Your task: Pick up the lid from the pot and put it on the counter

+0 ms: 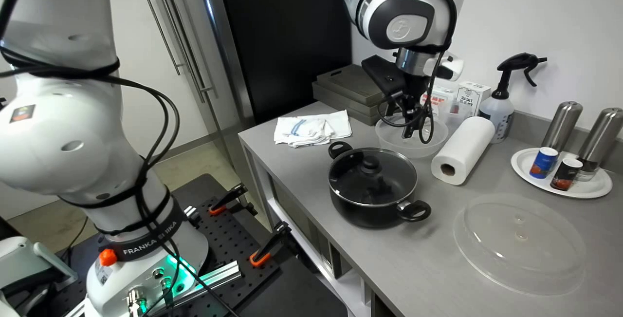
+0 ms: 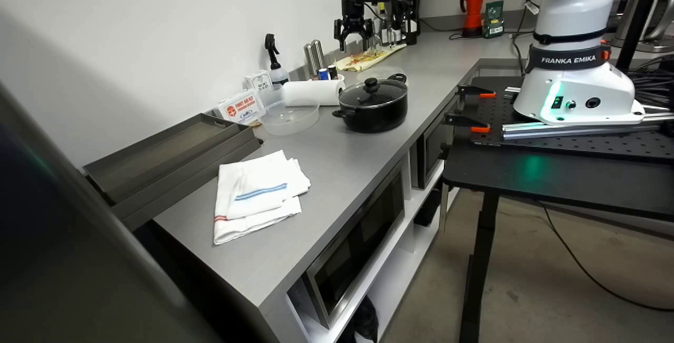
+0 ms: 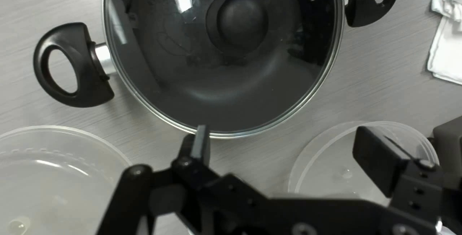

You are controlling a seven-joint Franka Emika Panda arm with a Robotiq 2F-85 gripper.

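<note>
The glass lid with a metal rim and dark knob sits on the black pot on the grey counter. The lid and pot also show in an exterior view, the lid seated flat. In the wrist view the lid is at the top, with the knob at upper middle and pot handles on both sides. My gripper is open, with nothing between its fingers. In an exterior view my gripper is above the bowl area behind the pot, apart from the lid.
A clear plastic bowl and paper towel roll stand behind the pot. A large clear disc lies to one side, near a white plate with shakers. A folded towel and grey boxes are opposite.
</note>
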